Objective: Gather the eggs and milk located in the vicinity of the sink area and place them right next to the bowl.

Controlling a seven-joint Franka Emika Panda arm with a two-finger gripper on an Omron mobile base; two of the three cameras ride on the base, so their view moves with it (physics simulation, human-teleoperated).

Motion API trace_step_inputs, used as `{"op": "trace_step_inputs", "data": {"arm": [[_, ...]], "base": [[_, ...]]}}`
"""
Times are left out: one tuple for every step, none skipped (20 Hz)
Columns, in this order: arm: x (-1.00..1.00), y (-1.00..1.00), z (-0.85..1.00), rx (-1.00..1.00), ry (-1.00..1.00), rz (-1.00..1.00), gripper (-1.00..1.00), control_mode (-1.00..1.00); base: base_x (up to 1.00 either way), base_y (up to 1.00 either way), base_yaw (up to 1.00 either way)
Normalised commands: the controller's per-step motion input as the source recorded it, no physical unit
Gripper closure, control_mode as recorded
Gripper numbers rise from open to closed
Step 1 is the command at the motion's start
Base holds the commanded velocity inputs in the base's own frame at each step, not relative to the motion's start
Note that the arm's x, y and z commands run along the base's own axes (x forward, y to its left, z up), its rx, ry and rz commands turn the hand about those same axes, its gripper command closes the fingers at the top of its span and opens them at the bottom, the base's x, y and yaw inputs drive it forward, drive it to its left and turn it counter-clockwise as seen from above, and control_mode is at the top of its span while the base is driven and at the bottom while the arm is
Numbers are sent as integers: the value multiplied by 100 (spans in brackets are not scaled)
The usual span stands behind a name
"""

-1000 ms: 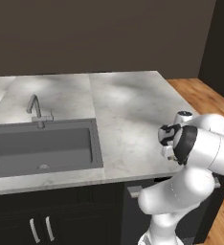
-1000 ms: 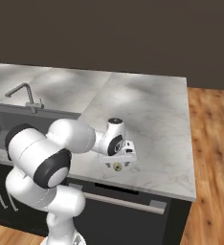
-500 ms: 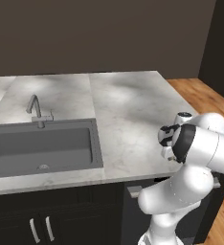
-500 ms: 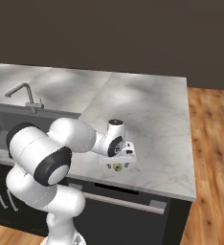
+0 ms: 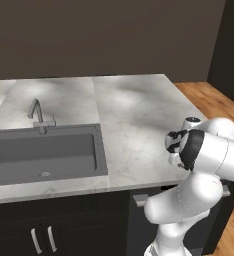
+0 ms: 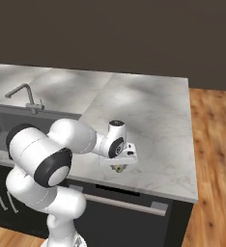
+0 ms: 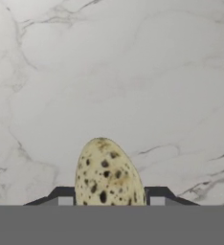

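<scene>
Left base view: one marble counter (image 5: 134,125) runs across the picture, with wooden floor (image 5: 209,100) past its right end. One dark grey sink (image 5: 44,155) is set into the counter's left part, and one slim curved tap (image 5: 36,114) stands on the rim behind it. The white arm (image 5: 209,155) bends over the counter's front right edge. Its wrist hides the finger tips here, so the jaws cannot be judged from this side.

Right base view: the same sink (image 6: 4,123) and tap (image 6: 25,96) lie at the left. The arm reaches across the front of the counter (image 6: 148,111) and points the gripper (image 6: 118,167) straight down near the front edge, well right of the sink. A small pale, speckled lump shows between the finger tips, low over the marble; whether it touches the surface cannot be told.

Hand view: one egg (image 7: 108,174), cream-coloured with dark brown speckles, stands between the two dark fingertips (image 7: 61,196), one on each side of it. The jaws are drawn narrow and both tips press against the egg's sides, so the gripper holds it. Behind the egg lies bare veined marble.
</scene>
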Motion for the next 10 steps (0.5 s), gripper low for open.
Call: {"op": "trace_step_inputs", "data": {"arm": [[0, 3, 0, 0, 0, -9, 100, -100], [0, 1, 11, 0, 0, -16, 100, -100], [0, 23, 39, 0, 0, -19, 100, -100], [0, 26, 53, 0, 0, -27, 100, -100], [0, 31, 68, 0, 0, -30, 100, -100], [0, 34, 71, 0, 0, -33, 100, -100], [0, 23, 81, 0, 0, -33, 100, -100], [-5, 22, 83, 0, 0, -37, 100, -100], [-7, 28, 86, 0, 0, -37, 100, -100], [-5, 33, 83, 0, 0, -35, 100, -100]], "base": [[0, 0, 0], [0, 0, 0], [0, 0, 0], [0, 0, 0], [0, 0, 0], [0, 0, 0], [0, 0, 0], [0, 0, 0], [0, 0, 0], [0, 0, 0]]}}
